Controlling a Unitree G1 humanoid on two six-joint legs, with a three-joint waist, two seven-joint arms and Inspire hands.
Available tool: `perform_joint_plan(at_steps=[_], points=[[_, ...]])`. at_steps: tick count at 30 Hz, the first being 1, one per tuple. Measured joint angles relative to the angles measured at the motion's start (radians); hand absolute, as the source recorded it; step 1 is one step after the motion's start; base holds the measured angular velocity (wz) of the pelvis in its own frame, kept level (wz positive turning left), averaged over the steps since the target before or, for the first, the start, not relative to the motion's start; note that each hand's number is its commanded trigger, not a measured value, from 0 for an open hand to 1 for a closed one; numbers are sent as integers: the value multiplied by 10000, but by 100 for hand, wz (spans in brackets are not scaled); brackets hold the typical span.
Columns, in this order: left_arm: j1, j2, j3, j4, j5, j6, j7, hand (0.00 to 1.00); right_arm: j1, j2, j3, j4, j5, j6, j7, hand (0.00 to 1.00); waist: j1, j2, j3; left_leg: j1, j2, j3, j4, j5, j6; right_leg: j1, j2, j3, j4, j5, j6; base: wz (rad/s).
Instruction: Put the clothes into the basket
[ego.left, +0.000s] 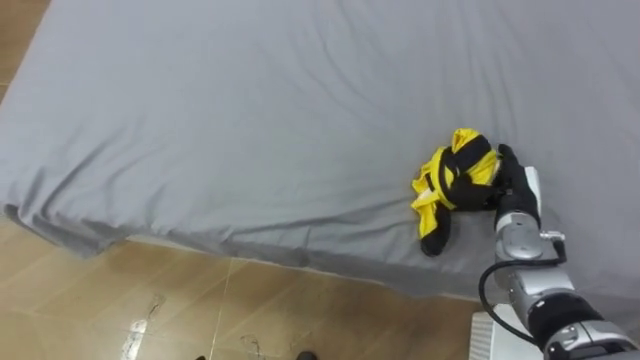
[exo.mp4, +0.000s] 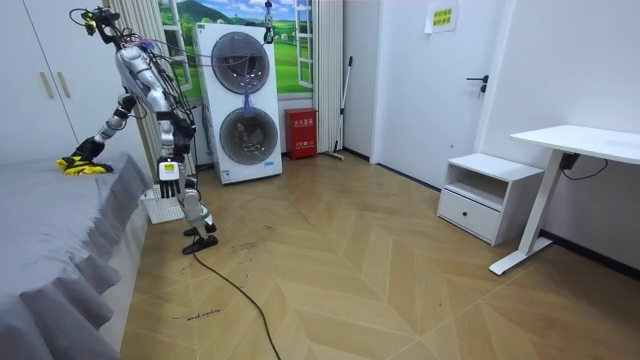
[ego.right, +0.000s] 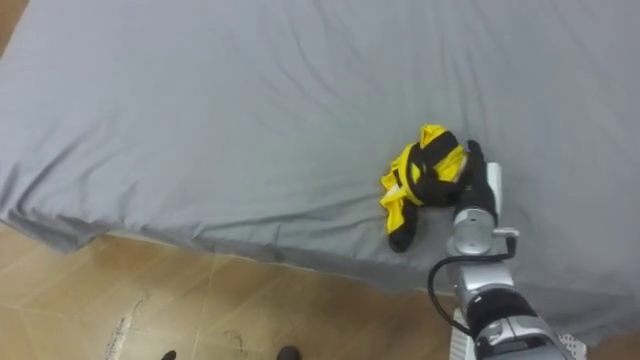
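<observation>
**Insp.:** R hand (ego.left: 518, 192) is stretched out onto the grey bedsheet (ego.left: 250, 120), set against the right side of the yellow-and-black garment (ego.left: 455, 178). Fingertips run into the bunched cloth. Dark fingers against dark fabric, so can't tell whether they're clamped on it or lying straight.

**Supv.:** Garment location?

**Insp.:** On the bed, near the edge, crumpled in one heap, with a dark end pointing toward the floor side. Not lifted, as far as I can judge. No other clothing seen on the sheet.

**Supv.:** L hand?

**Insp.:** L hand (exo.mp4: 168, 172) hangs at the robot's side in the room view. Idle.

**Supv.:** Stance? Basket?

**Insp.:** Robot stands at the bedside, bent fwd over the mattress, with the washer-dryer stack (exo.mp4: 243, 100) behind it. White basket (exo.mp4: 152, 206) is on the wood floor against the bed, just beside the legs. A corner of it shows under the R forearm in the eye views. Contents not visible.

**Supv.:** Step in hand?

**Insp.:** Assessed as the pickup stage: hand at the garment, transfer not yet begun.

**Supv.:** Req'd next?

**Insp.:**
- Firm closure round the bulk of the cloth, not just one fold.
- Lift clear w/o dragging the sheet.
- Bring the arm back and down to the basket, which sits low and close to the feet.

Risk: the loose end snags or slips out on the swing.
</observation>
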Motion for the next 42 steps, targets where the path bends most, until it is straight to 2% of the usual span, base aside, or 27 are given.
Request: perform_joint_plan(at_steps=[3,8,9,10,22,35,42], points=[[-24,3,1,-2,0,7,-1,0,-12,42,293,-352,-302,1,200,0,7,-13,-3,-70,-21,25,31,24,35,-100,-39,1,82,0,0,0],[-35,27,-119,-3,-120,20,0,0,-16,342,638,-702,-1135,139,400,0,10,-28,-11,-64,-28,21,60,57,50,-126,-67,-7,211,-1,1,0],[-35,33,-126,-3,-120,20,0,0,-16,406,701,-716,-1299,179,478,83,10,-37,-16,-64,-32,16,64,71,53,-126,-76,-18,227,-1,1,4],[-35,33,-126,-3,-120,20,1,0,-16,459,703,-716,-1377,207,505,100,13,-41,-19,-68,-37,10,73,83,60,-126,-87,-35,243,-1,1,4],[-29,58,-119,-2,-314,39,4,0,-15,298,670,-713,-1434,215,1027,100,20,-137,-67,-124,-178,-64,73,201,160,-134,-215,-102,213,-29,77,1],[-22,86,-121,1,-401,37,0,0,-3,203,668,-717,-1418,226,1463,100,1,-217,-113,-168,-195,-245,71,204,160,-115,-242,-314,263,-28,78,4],[6,264,244,177,-521,22,-166,0,16,-188,306,-935,-1396,226,1565,100,-245,-602,-112,-225,-256,-354,78,271,191,-121,-317,-427,250,-55,102,6]])
